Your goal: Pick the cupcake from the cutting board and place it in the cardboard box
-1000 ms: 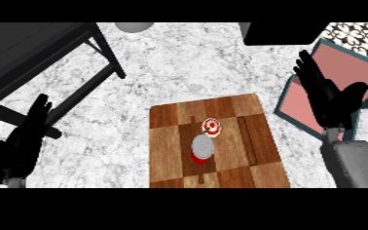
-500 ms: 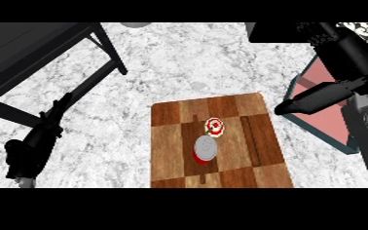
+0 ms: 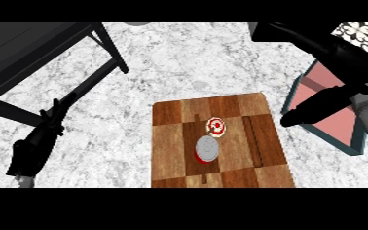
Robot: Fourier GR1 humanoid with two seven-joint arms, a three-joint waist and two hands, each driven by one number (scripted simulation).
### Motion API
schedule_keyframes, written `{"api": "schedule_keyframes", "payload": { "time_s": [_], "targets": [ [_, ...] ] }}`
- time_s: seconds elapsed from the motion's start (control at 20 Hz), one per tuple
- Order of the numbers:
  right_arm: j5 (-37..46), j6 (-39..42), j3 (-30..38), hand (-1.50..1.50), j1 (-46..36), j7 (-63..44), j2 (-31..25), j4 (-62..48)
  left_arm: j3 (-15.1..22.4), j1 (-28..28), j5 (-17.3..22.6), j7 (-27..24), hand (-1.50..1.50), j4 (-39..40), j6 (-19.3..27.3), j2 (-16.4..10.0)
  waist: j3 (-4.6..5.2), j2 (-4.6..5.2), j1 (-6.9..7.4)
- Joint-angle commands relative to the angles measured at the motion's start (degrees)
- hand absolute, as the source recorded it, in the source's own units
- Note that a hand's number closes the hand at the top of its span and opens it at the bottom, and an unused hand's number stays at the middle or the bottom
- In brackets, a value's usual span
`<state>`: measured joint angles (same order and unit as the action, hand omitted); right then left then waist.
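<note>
A wooden cutting board (image 3: 248, 141) lies on the marble counter. On it sits the cupcake (image 3: 215, 125), small and white with a red swirl, and just below it a grey-topped red can (image 3: 208, 150). The box (image 3: 291, 102), teal-walled with a pink floor, stands at the right of the board. My right hand (image 3: 320, 106) hangs over the box's left wall, fingers straight and pointing up-left, apart from the cupcake and holding nothing. My left hand (image 3: 37, 143) rests open at the lower left, fingers up.
A black piece of furniture with slanted legs (image 3: 64, 53) covers the upper left. A grey round object (image 3: 137, 23) shows at the top edge. A patterned item (image 3: 356, 31) sits at the top right, partly behind my right arm.
My right arm has swung up and across the box, and its hand now points up-left. The left hand has tilted a little. The cupcake and can have not moved.
</note>
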<state>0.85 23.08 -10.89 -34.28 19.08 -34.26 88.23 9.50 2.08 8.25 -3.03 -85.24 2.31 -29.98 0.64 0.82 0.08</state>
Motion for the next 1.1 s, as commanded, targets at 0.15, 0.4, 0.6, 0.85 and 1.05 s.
{"api": "schedule_keyframes", "payload": {
  "time_s": [0.15, 0.4, 0.6, 0.85, 1.05],
  "targets": [
    [13.7, 4.4, -9.7, -1.50, -3.8, 2.1, -5.6, 1.9, 1.7, -9.9, -1.5, -3.3, 0.00, -4.8, -1.7, 1.0, -0.55, -0.64, -0.90],
    [19.7, 7.7, -16.8, -1.50, -6.3, -2.1, -6.0, 5.9, 2.7, -10.8, -2.7, -2.5, 0.00, -4.9, -0.5, 2.0, -0.50, -1.05, -1.84],
    [24.4, 8.8, -20.6, -1.50, -8.3, -7.6, -5.3, 9.3, 0.8, -10.7, -1.0, -2.5, 0.00, -4.1, -2.1, 0.1, -0.44, -1.22, -1.98],
    [27.5, 11.3, -24.5, -1.50, -7.2, -13.5, -4.1, 12.2, 1.7, -9.0, -2.0, -2.9, 0.00, -5.6, -1.2, 0.6, -0.55, -1.32, -1.90],
    [27.8, 13.7, -26.2, -1.50, -6.0, -19.5, -1.8, 13.6, 1.4, -8.9, -1.6, -4.2, 0.00, -4.4, -1.5, 1.0, -0.47, -1.29, -2.46]
  ]
}}
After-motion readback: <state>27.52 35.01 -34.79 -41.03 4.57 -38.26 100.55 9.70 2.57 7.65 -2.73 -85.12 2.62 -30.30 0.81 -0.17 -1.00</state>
